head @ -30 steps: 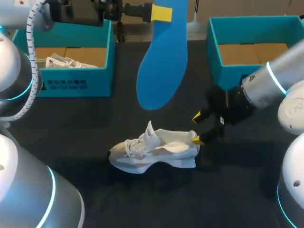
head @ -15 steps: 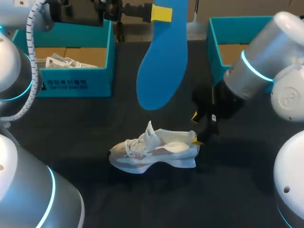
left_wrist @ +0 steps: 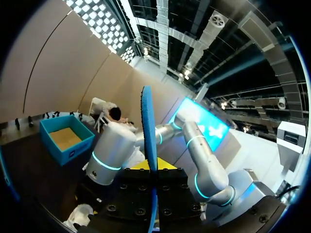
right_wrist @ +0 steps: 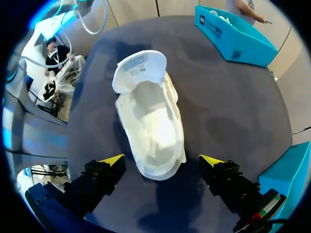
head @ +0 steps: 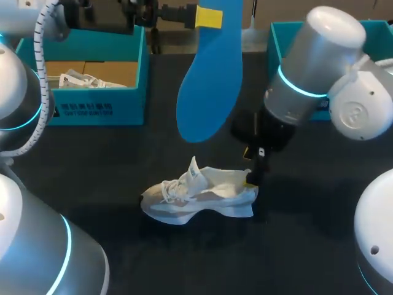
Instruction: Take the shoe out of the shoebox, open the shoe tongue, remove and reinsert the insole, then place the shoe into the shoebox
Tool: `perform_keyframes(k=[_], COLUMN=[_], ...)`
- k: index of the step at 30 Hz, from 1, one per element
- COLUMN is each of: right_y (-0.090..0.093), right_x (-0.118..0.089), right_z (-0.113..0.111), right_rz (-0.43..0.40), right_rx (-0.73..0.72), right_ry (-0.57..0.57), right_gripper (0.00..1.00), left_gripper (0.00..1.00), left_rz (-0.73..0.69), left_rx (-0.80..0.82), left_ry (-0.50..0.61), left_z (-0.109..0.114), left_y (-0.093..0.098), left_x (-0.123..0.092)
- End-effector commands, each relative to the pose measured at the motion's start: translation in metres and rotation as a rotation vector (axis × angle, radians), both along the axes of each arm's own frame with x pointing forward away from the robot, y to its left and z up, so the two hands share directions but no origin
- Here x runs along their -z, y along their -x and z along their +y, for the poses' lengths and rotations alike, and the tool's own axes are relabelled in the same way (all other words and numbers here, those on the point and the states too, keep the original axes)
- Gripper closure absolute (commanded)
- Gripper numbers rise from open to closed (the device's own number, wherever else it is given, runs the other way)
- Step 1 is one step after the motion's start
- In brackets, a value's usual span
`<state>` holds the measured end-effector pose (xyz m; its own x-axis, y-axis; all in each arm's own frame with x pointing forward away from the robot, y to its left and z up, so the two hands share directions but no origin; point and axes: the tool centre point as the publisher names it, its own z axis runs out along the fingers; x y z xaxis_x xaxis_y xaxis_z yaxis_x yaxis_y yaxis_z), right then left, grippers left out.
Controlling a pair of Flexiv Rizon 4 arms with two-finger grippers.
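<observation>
The white shoe (head: 199,196) stands upright on the black table (head: 110,160), toe to the left. In the right wrist view the shoe (right_wrist: 150,126) has its tongue (right_wrist: 138,68) pulled up and its mouth wide. My right gripper (head: 252,167) points down over the heel. It is open (right_wrist: 162,162), with the heel between its spread fingers and touching neither. High above the table my left gripper (head: 209,17) is shut on the upper end of the blue insole (head: 212,80), which hangs down. The left wrist view shows the insole (left_wrist: 148,131) edge-on in that gripper (left_wrist: 153,167).
A teal shoebox (head: 92,104) stands at the back left with white paper (head: 83,80) inside; it also shows ahead of the shoe as the teal box (right_wrist: 233,34). A second teal box (head: 279,58) stands at the back right, partly behind my right arm (head: 307,80).
My right arm has swung left and turned its wrist down, bringing the open gripper over the shoe's heel. The left arm and the insole have not moved.
</observation>
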<state>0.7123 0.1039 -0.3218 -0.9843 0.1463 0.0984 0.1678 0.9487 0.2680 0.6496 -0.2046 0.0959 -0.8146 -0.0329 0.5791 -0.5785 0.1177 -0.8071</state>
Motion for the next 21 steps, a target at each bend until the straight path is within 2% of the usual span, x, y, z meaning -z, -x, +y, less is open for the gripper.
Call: perform_keyframes(k=[1, 21], right_y=[-0.001, -0.041], right_x=[0.001, 0.003], right_z=[0.005, 0.031], right_rz=[0.004, 0.002], right_rx=[-0.003, -0.067], right_ry=[0.065, 0.092], right_gripper=[0.00, 0.00], left_gripper=[1.00, 1.00], left_rz=[0.000, 0.000], left_rx=[0.002, 0.002], left_ry=[-0.003, -0.003], left_z=[-0.001, -0.001], left_y=[-0.001, -0.001], left_x=[0.000, 0.000])
